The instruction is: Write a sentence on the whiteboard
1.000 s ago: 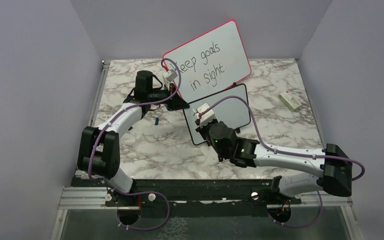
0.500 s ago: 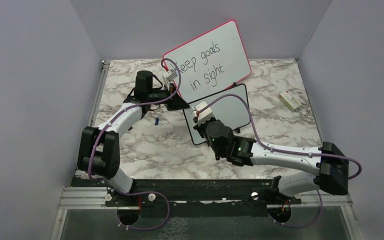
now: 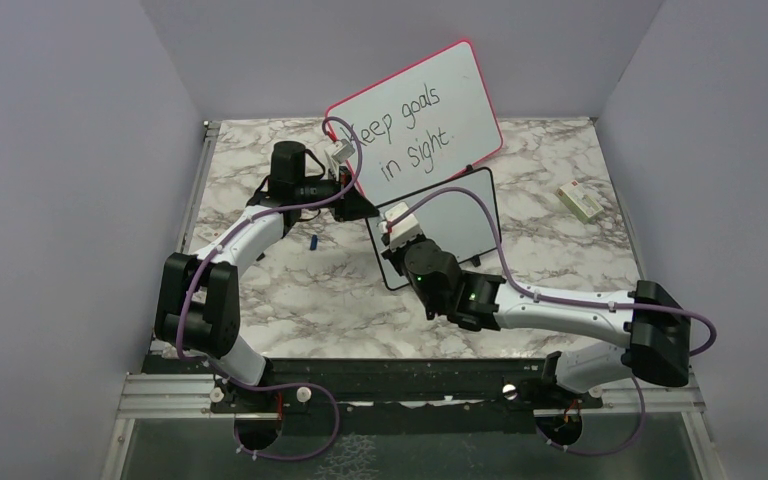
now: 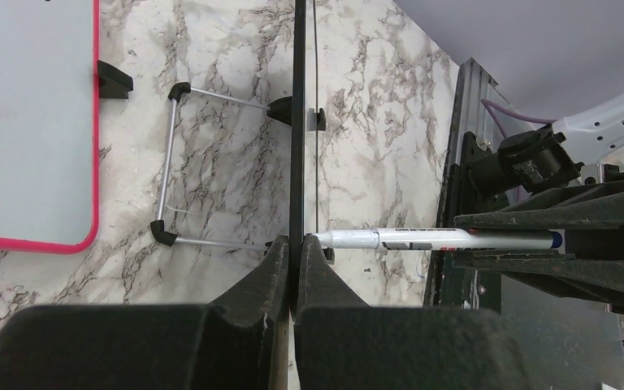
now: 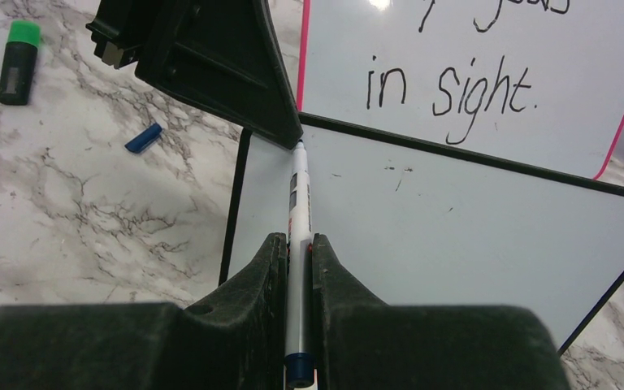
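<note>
Right gripper point(image 5: 296, 241) clamped on white marker point(image 5: 299, 191), tip at whiteboard point(image 5: 455, 236) upper corner | left gripper point(image 4: 295, 246) pinches that board's edge | whiteboard stands mid-table, just before pink-framed board point(image 3: 415, 120) | marble tabletop point(image 3: 280, 300), lilac walls point(image 3: 60, 150)

Top view: right arm point(image 3: 440, 280) covers the whiteboard point(image 3: 460, 215) at its 8 o'clock corner.
Right wrist view: marker point(image 5: 298, 219) tip vanishes under left gripper point(image 5: 291, 138) at 12 o'clock; contact with board cannot be told. Pink-framed board point(image 5: 471, 49) clipped by top edge, upper words cut.
Left wrist view: whiteboard edge-on, face unseen.
Small box point(image 3: 580, 201) at 3 o'clock: print too small to read.
</note>
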You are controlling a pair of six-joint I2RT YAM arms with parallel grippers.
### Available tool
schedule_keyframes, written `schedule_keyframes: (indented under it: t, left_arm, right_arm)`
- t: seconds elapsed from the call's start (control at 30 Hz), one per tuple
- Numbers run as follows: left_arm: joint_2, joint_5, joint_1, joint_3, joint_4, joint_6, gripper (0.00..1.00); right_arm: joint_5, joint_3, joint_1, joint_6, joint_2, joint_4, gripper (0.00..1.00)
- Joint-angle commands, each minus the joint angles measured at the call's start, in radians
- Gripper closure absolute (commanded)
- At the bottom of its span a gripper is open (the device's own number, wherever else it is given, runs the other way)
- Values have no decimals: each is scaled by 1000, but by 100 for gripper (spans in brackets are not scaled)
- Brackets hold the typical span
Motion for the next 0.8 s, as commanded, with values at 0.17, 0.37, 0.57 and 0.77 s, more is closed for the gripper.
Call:
schedule_keyframes:
  t: [0.17, 0.37, 0.57, 0.77]
  left_arm:
    - [-7, 12, -5, -10, -37, 26, 100]
    - [-6, 12, -5, -10, -37, 26, 100]
    - [-5, 10, -5, -10, -38, 26, 100]
    - [-6, 11, -5, -10, -37, 26, 100]
  right_arm:
    - [42, 45, 6, 44, 25, -54, 100]
    - [52, 48, 6, 61, 26, -83, 100]
    - [38, 48, 6, 76, 20, -120, 100]
    - [18, 52, 6, 99, 14, -180, 99]
